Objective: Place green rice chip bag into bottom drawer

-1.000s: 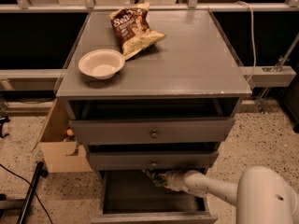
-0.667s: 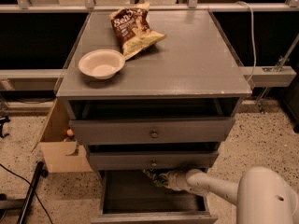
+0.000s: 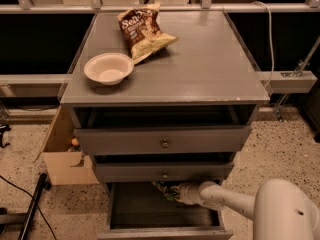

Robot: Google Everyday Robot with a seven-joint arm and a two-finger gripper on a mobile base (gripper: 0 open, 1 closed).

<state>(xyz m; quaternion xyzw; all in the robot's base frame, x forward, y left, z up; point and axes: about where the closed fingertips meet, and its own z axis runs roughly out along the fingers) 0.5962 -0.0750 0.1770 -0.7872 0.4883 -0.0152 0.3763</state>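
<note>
Reaching from the lower right, the white arm (image 3: 235, 202) puts the end effector (image 3: 173, 191) inside the open bottom drawer (image 3: 160, 232), at its back, just under the front of the middle drawer (image 3: 200, 172). Green rice chip bag (image 3: 163, 188) shows as a small crinkly green patch right at the end effector's tip, over the drawer's dark inside and partly hidden by the middle drawer front. It looks in contact with the end effector, but whether it is grasped or released cannot be told: the tip is mostly hidden. Above, the 2 knobbed drawers are both pulled slightly out, the top drawer (image 3: 125, 141) further than the middle 1. On the grey tabletop (image 3: 215, 64), a brown-and-yellow chip bag (image 3: 144, 31) lies near the back left, with a white bowl (image 3: 108, 69) just beside it toward the front left edge, not touching. Left of the cabinet, an open cardboard box (image 3: 62, 161) sits on the speckled floor with something orange (image 3: 74, 142) inside.
</note>
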